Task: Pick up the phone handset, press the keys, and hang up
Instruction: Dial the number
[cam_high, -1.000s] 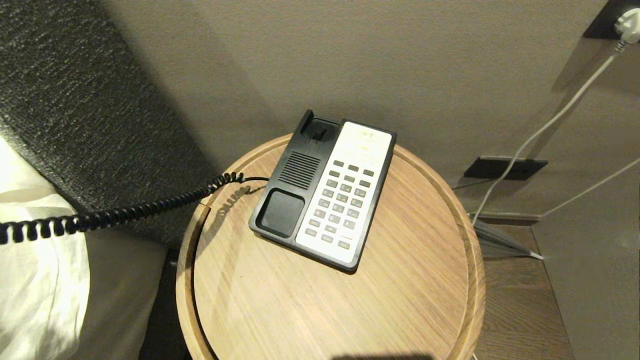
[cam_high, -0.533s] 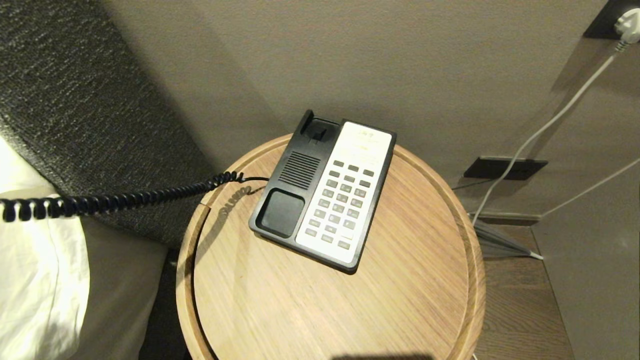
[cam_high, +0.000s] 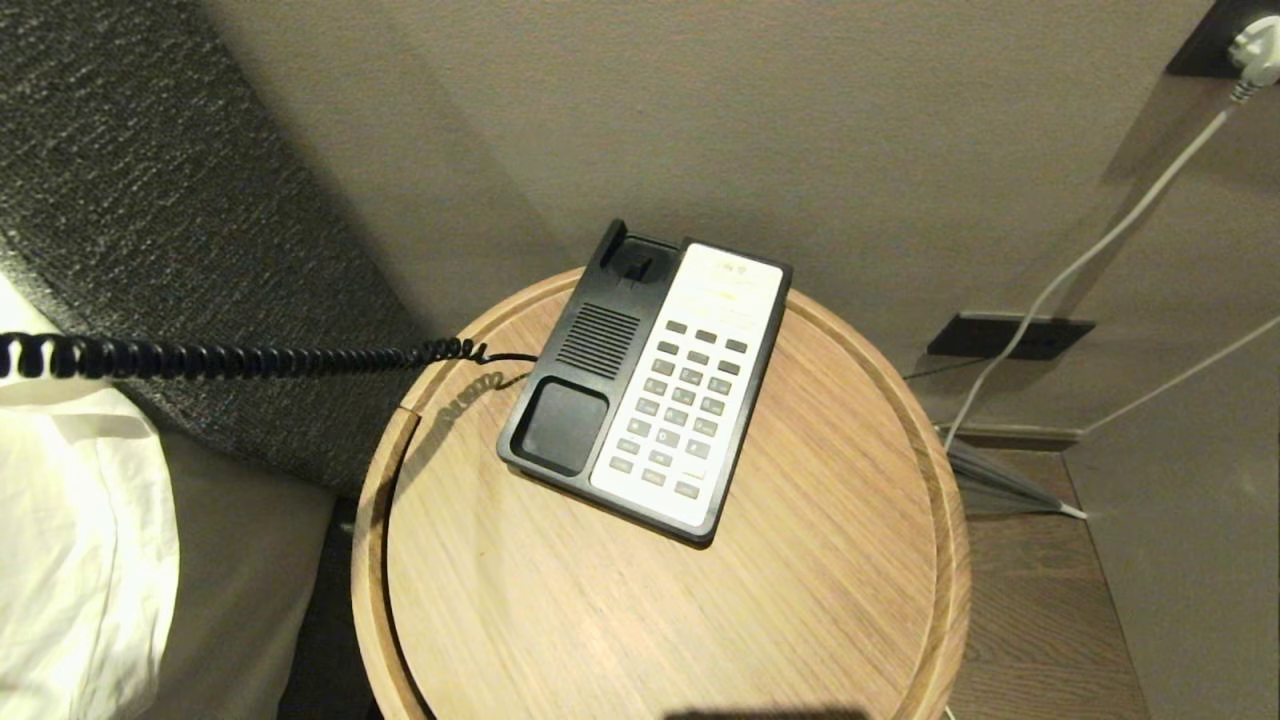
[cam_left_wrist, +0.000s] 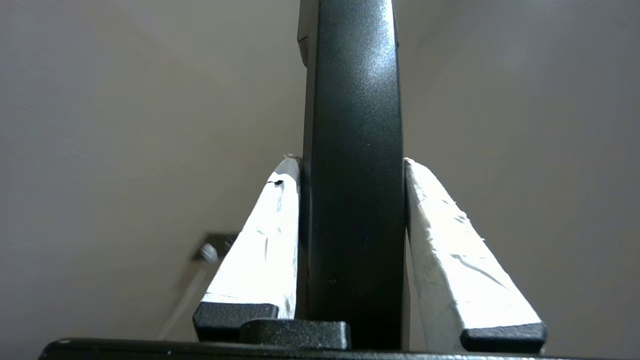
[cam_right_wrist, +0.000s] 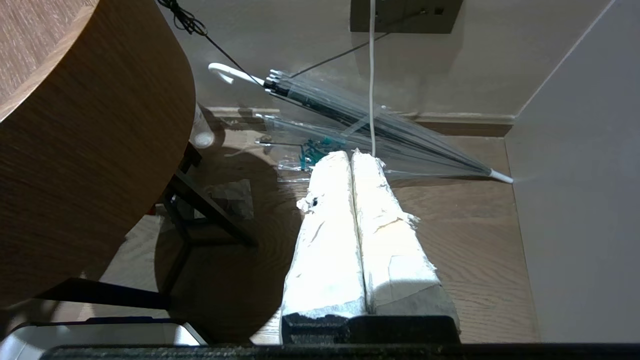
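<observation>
Up between the taped fingers (cam_left_wrist: 265, 240) of the left gripper (cam_left_wrist: 352, 165), the phone handset (cam_left_wrist: 352, 150) is pinched across its narrow width, its long axis running straight away from the wrist toward twelve o'clock in the left wrist view, with only bare wall behind it. Handset and left gripper lie outside the head view; the coiled cord (cam_high: 230, 358) leaves that view at nine o'clock and runs almost level to the phone base (cam_high: 600, 400). That base sits on the round wooden table (cam_high: 820, 560), its long axis tilted from about seven o'clock up toward one o'clock, cradle empty. The keys (cam_high: 680, 405) fill the cream faceplate on the base's three o'clock side, untouched. The right gripper (cam_right_wrist: 354, 155) hangs low beside the table, pointing at the floor, its fingers pressed together on nothing, with a folded clear umbrella (cam_right_wrist: 380, 125) lying beyond it.
</observation>
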